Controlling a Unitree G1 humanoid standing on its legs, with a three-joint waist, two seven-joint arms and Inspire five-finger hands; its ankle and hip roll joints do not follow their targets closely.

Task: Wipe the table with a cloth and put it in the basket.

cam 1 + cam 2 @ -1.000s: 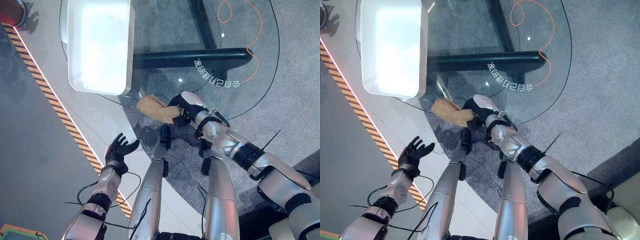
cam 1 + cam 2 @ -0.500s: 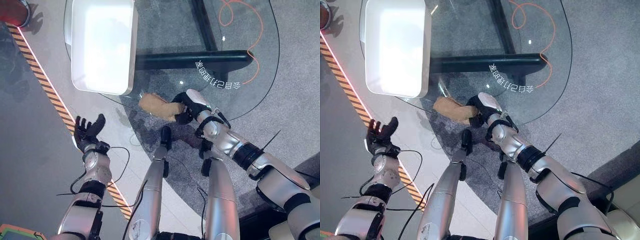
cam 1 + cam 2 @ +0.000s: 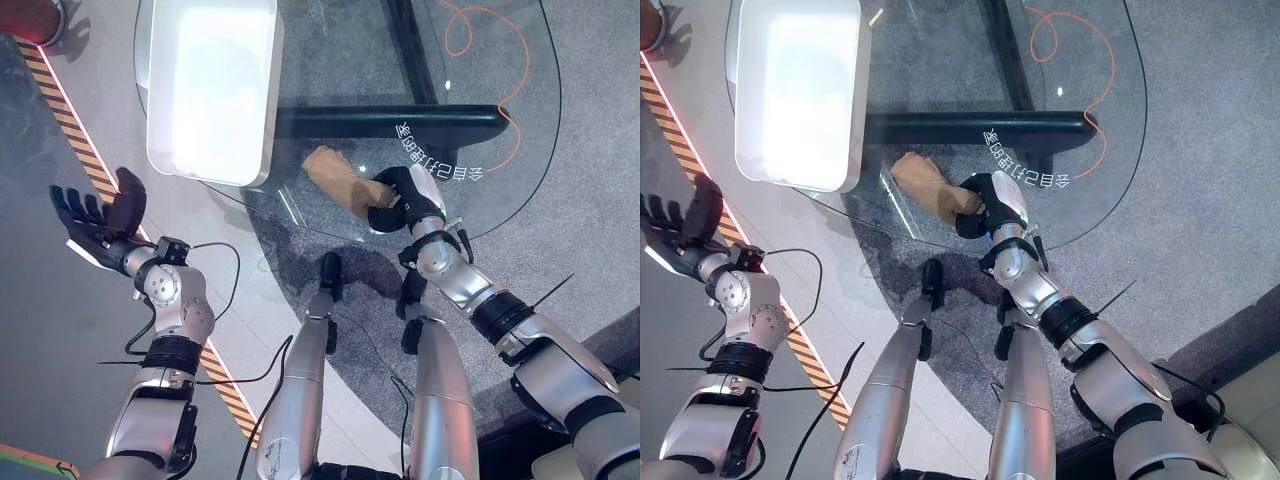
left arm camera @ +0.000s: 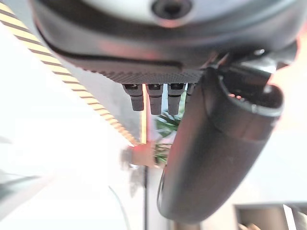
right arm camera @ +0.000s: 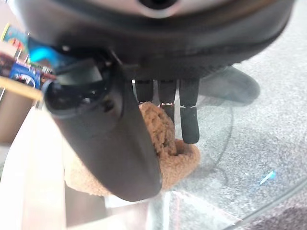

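The white rectangular basket (image 3: 210, 85) holds nothing. The right hand (image 3: 405, 195) grips the fuzzy brown cloth (image 3: 335, 175) on the round glass tabletop (image 3: 500, 60); the left hand (image 3: 95, 215) is spread open.

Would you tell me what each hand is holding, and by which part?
The right hand grips the cloth at its near end, on the glass table. The left hand is open, holding nothing.

A round glass table (image 3: 520, 150) (dark base beneath) carries a white basket (image 3: 212, 85) and a tan cloth (image 3: 335, 175).
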